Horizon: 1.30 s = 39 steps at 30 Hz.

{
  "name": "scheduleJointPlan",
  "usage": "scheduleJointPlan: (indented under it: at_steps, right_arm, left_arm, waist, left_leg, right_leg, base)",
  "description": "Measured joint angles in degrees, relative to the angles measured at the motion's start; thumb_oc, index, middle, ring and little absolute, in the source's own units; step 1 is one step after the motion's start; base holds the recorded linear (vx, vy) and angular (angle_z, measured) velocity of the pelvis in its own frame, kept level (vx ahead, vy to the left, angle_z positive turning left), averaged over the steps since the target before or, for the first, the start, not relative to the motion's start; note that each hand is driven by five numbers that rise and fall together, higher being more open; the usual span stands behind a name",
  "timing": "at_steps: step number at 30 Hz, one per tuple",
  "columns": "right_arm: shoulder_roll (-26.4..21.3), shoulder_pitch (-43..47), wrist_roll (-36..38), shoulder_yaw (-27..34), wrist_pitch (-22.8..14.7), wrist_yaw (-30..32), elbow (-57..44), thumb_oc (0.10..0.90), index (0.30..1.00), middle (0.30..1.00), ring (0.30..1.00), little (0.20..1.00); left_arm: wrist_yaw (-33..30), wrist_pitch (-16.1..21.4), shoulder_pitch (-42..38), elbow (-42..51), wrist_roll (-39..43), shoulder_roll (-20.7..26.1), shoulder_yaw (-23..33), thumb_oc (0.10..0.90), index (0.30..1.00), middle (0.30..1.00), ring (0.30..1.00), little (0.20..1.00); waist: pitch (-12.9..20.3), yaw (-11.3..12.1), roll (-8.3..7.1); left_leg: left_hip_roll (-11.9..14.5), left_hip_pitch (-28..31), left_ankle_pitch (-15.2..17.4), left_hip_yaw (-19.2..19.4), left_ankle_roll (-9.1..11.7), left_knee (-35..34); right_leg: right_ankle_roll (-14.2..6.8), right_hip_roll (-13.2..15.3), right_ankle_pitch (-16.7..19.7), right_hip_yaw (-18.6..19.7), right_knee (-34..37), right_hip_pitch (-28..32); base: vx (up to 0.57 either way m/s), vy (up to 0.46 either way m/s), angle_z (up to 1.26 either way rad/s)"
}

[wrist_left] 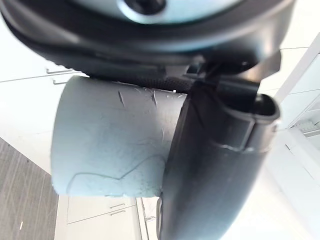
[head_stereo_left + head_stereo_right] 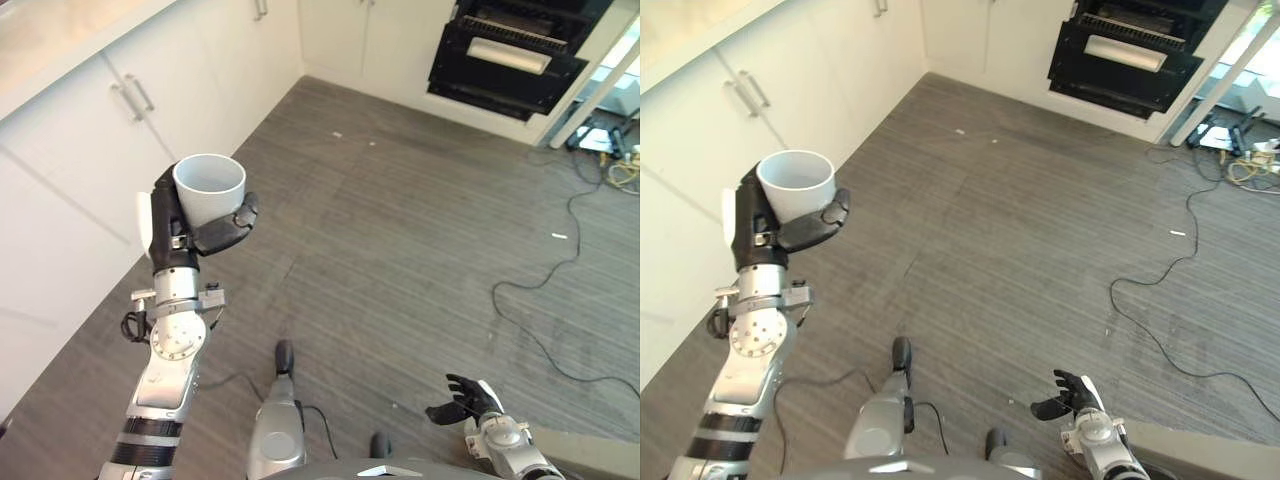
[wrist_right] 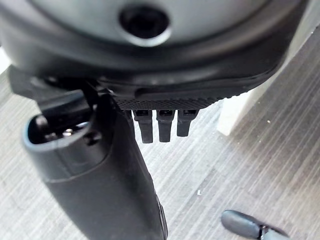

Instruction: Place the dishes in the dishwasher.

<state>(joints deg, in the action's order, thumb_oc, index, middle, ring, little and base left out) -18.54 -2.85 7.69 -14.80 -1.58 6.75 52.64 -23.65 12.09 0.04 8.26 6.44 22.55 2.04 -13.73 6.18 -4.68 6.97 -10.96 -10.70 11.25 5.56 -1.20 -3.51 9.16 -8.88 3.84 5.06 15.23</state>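
Note:
A white cup [image 2: 210,187] stands upright in my left hand [image 2: 178,228], held up in front of the white cabinets; the thumb and fingers curl round its wall. In the left wrist view the cup [image 1: 110,140] lies against the palm with the thumb [image 1: 215,165] across it. The cup's inside looks empty. An open black dishwasher [image 2: 510,55] with a rack inside stands at the far right, well across the floor from the cup. My right hand [image 2: 468,400] hangs low at the lower right, its fingers relaxed and holding nothing.
White lower cabinets [image 2: 110,130] with bar handles run along the left and back walls. Grey wood-look floor [image 2: 400,230] stretches between me and the dishwasher. A thin cable [image 2: 540,290] snakes over the floor at the right. A pale counter edge [image 2: 590,445] shows at the lower right.

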Motion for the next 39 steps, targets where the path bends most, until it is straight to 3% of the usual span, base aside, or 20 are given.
scheduleJointPlan:
  at_steps: [2, 6, 8, 9, 11, 12, 15, 16, 17, 19, 21, 23, 25, 26, 27, 30, 33, 35, 37, 39]
  right_arm:
    - [2.4, -0.2, -0.2, -0.3, -0.1, -0.1, 1.4, 0.800, 0.900, 0.900, 0.900, 0.900]
    - [4.9, -0.8, -0.4, 0.2, -0.1, 0.0, 4.3, 0.800, 0.900, 0.900, 0.900, 0.900]
    - [4.7, -0.9, -0.4, 0.3, 0.1, 0.1, 4.5, 0.800, 0.900, 0.900, 0.900, 0.900]
    - [4.9, -0.1, 0.3, 2.2, 0.0, 0.2, 4.1, 0.800, 0.900, 0.900, 0.900, 0.900]
    - [4.4, 0.6, 1.5, 4.0, -0.1, 0.1, 2.8, 0.800, 0.900, 0.900, 0.900, 0.900]
    - [4.1, 2.7, 1.8, 5.2, -0.8, 0.3, 2.3, 0.800, 0.900, 0.900, 0.900, 0.900]
    - [3.9, 5.1, 2.7, 3.4, -1.8, 0.2, 0.0, 0.800, 0.900, 0.900, 0.900, 0.900]
    - [3.5, 5.6, 2.7, 1.6, -1.6, 0.2, -0.8, 0.800, 0.900, 0.900, 0.900, 0.900]
    - [3.8, 5.6, 2.6, 0.6, -1.5, 0.2, -0.3, 0.800, 0.900, 0.900, 0.900, 0.900]
    - [4.3, 3.3, 3.0, 0.1, -1.6, 0.1, 0.7, 0.800, 0.900, 0.900, 0.900, 0.900]
    - [5.0, 4.0, 4.2, 3.0, -2.1, -0.2, 4.1, 0.800, 0.900, 0.900, 0.900, 0.900]
    - [5.3, 4.1, 4.0, 2.3, -1.3, -0.7, 5.5, 0.800, 0.900, 0.900, 0.900, 0.900]
    - [4.0, 5.1, 3.7, 1.1, -0.9, -1.1, 8.6, 0.800, 0.900, 0.900, 0.900, 0.900]
    - [4.2, 5.1, 3.7, 1.4, -0.7, -1.3, 9.8, 0.800, 0.900, 0.900, 0.900, 0.900]
    - [4.4, 4.4, 3.8, 1.9, -0.8, -1.7, 11.1, 0.800, 0.900, 0.900, 0.900, 0.900]
    - [4.0, 4.2, 4.0, 1.8, 0.3, -1.4, 11.3, 0.800, 0.900, 0.900, 0.900, 0.900]
    - [3.4, 4.1, 5.2, 1.8, 0.4, -0.4, 11.2, 0.800, 0.900, 0.900, 0.900, 0.900]
    - [2.5, 4.4, 5.3, 1.3, 0.4, 0.0, 11.0, 0.800, 0.900, 0.900, 0.900, 0.900]
    - [2.3, 4.7, 5.3, 0.9, 0.3, 0.1, 10.5, 0.800, 0.900, 0.900, 0.900, 0.900]
    - [2.2, 4.5, 5.2, -0.1, 0.2, 0.2, 10.0, 0.800, 0.900, 0.900, 0.900, 0.900]
  left_arm:
    - [-0.3, -0.8, -0.5, 0.0, 0.4, 1.0, 0.5, 0.400, 0.300, 0.300, 0.300, 0.300]
    - [1.4, -1.5, -1.8, 0.7, 0.6, 4.1, -2.2, 0.400, 0.300, 0.300, 0.300, 0.300]
    - [1.5, -1.5, -1.9, 1.6, 0.6, 4.6, -3.3, 0.400, 0.300, 0.300, 0.300, 0.300]
    - [1.6, -1.4, -2.2, 1.8, 0.6, 4.7, -4.0, 0.400, 0.300, 0.300, 0.300, 0.300]
    - [2.3, -1.5, -2.0, 1.3, 0.6, 4.2, -4.3, 0.400, 0.300, 0.300, 0.300, 0.300]
    - [1.9, -1.5, -2.1, 1.2, 0.9, 3.9, -4.6, 0.400, 0.300, 0.300, 0.300, 0.300]
    - [3.6, -1.5, -3.6, 1.0, 1.0, 4.0, -5.5, 0.400, 0.300, 0.300, 0.300, 0.300]
    - [4.4, -1.1, -3.9, 1.0, 1.7, 3.3, -6.2, 0.400, 0.300, 0.300, 0.300, 0.300]
    - [4.9, -0.9, -4.1, 1.0, 2.1, 3.2, -6.3, 0.400, 0.300, 0.300, 0.300, 0.300]
    - [5.8, -1.0, -2.5, 0.9, 2.1, 2.8, -6.7, 0.400, 0.300, 0.300, 0.300, 0.300]
    - [5.5, -1.7, -2.8, 0.3, 2.1, 1.7, -8.0, 0.400, 0.300, 0.300, 0.300, 0.300]
    - [6.2, -1.9, -3.2, -1.0, 2.0, 2.1, -9.0, 0.400, 0.300, 0.300, 0.300, 0.300]
    - [6.8, -2.2, -2.9, -2.5, 2.0, 1.0, -10.2, 0.400, 0.300, 0.300, 0.300, 0.300]
    - [7.5, -2.2, -3.2, -2.4, 2.1, 0.7, -10.4, 0.400, 0.300, 0.300, 0.300, 0.300]
    - [7.8, -2.1, -3.6, -1.9, 3.1, -0.4, -10.5, 0.400, 0.300, 0.300, 0.300, 0.300]
    - [8.1, -2.1, -3.2, -1.6, 3.7, 0.7, -10.6, 0.400, 0.300, 0.300, 0.300, 0.300]
    - [7.9, -2.1, -3.0, -1.8, 4.4, 1.7, -10.6, 0.400, 0.300, 0.300, 0.300, 0.300]
    - [7.3, -1.9, -2.8, -1.9, 4.6, 1.2, -10.5, 0.400, 0.300, 0.300, 0.300, 0.300]
    - [7.1, -1.9, -2.8, -3.0, 4.6, 1.3, -10.4, 0.400, 0.300, 0.300, 0.300, 0.300]
    - [7.0, -2.0, -2.9, -3.6, 4.2, 1.2, -10.4, 0.400, 0.300, 0.300, 0.300, 0.300]
  waist:
    - [1.4, -0.9, -3.38]
    - [2.6, -2.4, -3.63]
    - [2.8, -3.3, -2.77]
    - [2.1, -5.0, -0.86]
    - [1.6, -6.8, 2.59]
    - [0.2, -8.1, 5.02]
    - [-0.3, -12.7, 5.35]
    - [0.2, -13.6, 5.03]
    - [1.0, -13.7, 3.60]
    - [2.8, -14.3, 2.60]
    - [3.6, -14.1, 5.49]
    - [4.2, -13.9, 2.89]
    - [4.5, -13.2, 4.36]
    - [4.3, -13.4, 3.74]
    - [4.0, -12.8, 2.23]
    - [2.6, -10.6, -0.74]
    - [1.6, -9.5, -1.50]
    - [1.7, -9.0, 0.79]
    - [2.6, -7.8, 2.90]
    - [2.6, -7.9, 3.20]
  left_leg:
    - [-2.8, 2.0, 1.1, 1.6, -3.5, 0.4]
    - [-5.4, 8.4, 5.6, 2.8, -6.6, -0.5]
    - [-6.4, 10.3, 7.5, 2.3, -6.8, -0.5]
    - [-6.8, 12.3, 10.4, 0.2, -8.4, -0.3]
    - [-5.2, 14.6, 12.6, -1.0, -10.1, -0.8]
    - [-3.5, 16.8, 14.1, -0.9, -9.6, -0.9]
    - [-3.3, 22.9, 15.3, -2.5, -6.4, -2.9]
    - [-3.3, 25.3, 18.1, -2.8, -4.7, -3.4]
    - [-4.1, 26.6, 19.2, -2.6, -4.0, -3.6]
    - [-3.4, 31.2, 22.4, -3.4, -1.6, -3.9]
    - [1.2, 32.2, 23.8, -5.4, 0.1, -1.9]
    - [1.3, 31.9, 20.8, -7.2, 1.9, 4.2]
    - [3.1, 29.6, 15.8, -9.2, 2.8, 16.0]
    - [3.1, 26.5, 12.0, -10.8, 3.5, 23.3]
    - [2.3, 17.5, 7.2, -13.1, 4.3, 39.0]
    - [-5.0, 4.7, 8.1, -15.2, 4.3, 54.4]
    - [-3.4, -4.3, 10.2, -6.8, 2.8, 41.1]
    - [-1.2, -5.4, 8.3, -5.4, 0.8, 25.4]
    - [1.2, -4.3, 6.2, -5.4, 0.1, 9.0]
    - [1.0, -3.2, 3.8, -6.1, -0.2, -1.6]
  right_leg:
    - [-3.0, 2.6, 1.2, -1.6, -5.2, -1.3]
    - [-11.3, 4.3, 6.0, -0.5, -26.3, -7.4]
    - [-11.4, 5.0, 8.7, 0.9, -37.7, -11.7]
    - [-10.9, 3.8, 15.5, 2.5, -51.4, -18.7]
    - [-8.8, 0.4, 8.7, 1.4, -58.4, -25.5]
    - [-7.5, -2.5, 1.8, -1.0, -59.9, -31.3]
    - [-4.5, -4.5, -0.8, -7.2, -47.8, -39.8]
    - [-4.4, -4.3, -0.7, -11.4, -30.5, -40.3]
    - [-3.9, -4.0, 0.4, -12.0, -21.3, -40.4]
    - [-0.4, -4.4, 3.7, -12.3, -16.2, -39.9]
    - [-0.4, -8.4, 8.3, -12.0, -20.7, -39.9]
    - [6.3, -9.0, 14.7, -10.3, -21.4, -37.3]
    - [8.7, -11.3, 11.4, -10.8, -20.2, -31.2]
    - [9.4, -11.4, 10.7, -11.1, -19.0, -28.9]
    - [9.8, -11.2, 11.1, -10.5, -15.7, -24.8]
    - [10.6, -10.2, 10.5, -7.8, -9.8, -17.1]
    - [9.7, -10.3, 8.6, -6.8, -2.7, -7.7]
    - [10.2, -12.5, 8.7, -5.8, 0.4, -3.2]
    - [7.2, -14.4, 6.1, -3.5, 0.5, -0.9]
    - [6.3, -14.7, 4.8, -2.7, 0.5, 1.2]
  base:
    - [0.45, 0.205, -0.36]
    - [0.37, 0.239, -0.03]
    - [0.45, 0.285, 0.24]
    - [0.49, 0.212, 0.40]
    - [0.60, 0.184, 0.12]
    - [0.36, 0.054, -0.03]
    - [0.73, -0.137, 0.39]
    - [0.45, -0.124, 0.35]
    - [0.43, -0.094, 0.39]
    - [0.60, -0.220, 0.51]
    - [0.49, -0.251, 0.61]
    - [0.38, -0.229, 0.30]
    - [0.46, -0.417, 0.03]
    - [0.35, -0.255, 0.21]
    - [0.32, -0.196, 0.03]
    - [0.40, -0.150, -0.44]
    - [0.40, 0.043, -0.26]
    - [0.56, 0.179, -0.49]
    - [0.63, 0.175, -0.75]
    - [0.35, 0.069, -0.44]
